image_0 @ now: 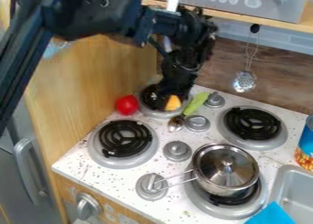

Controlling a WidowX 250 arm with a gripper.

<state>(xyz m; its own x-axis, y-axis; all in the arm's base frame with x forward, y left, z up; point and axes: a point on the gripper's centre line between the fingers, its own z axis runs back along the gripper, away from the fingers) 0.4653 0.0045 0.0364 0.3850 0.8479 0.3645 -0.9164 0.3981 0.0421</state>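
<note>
My black gripper (167, 94) hangs low over the back left burner (150, 109), beside the wooden side wall. Right by it on that burner is an orange-yellow wedge (174, 103); whether the two touch I cannot tell. A red round object (127, 104) lies left of the burner. To the right, a long green item (196, 103) rests at a slant, with a shiny metal spoon-like piece (176, 123) at its lower end.
A lidded metal pot (225, 169) stands on the front right burner, its handle pointing left. Knobs (177, 151) stick up mid-stove. At the right are a can (305, 147), the sink (292, 191) and a blue cloth (272, 215). A strainer (244, 82) hangs at the back.
</note>
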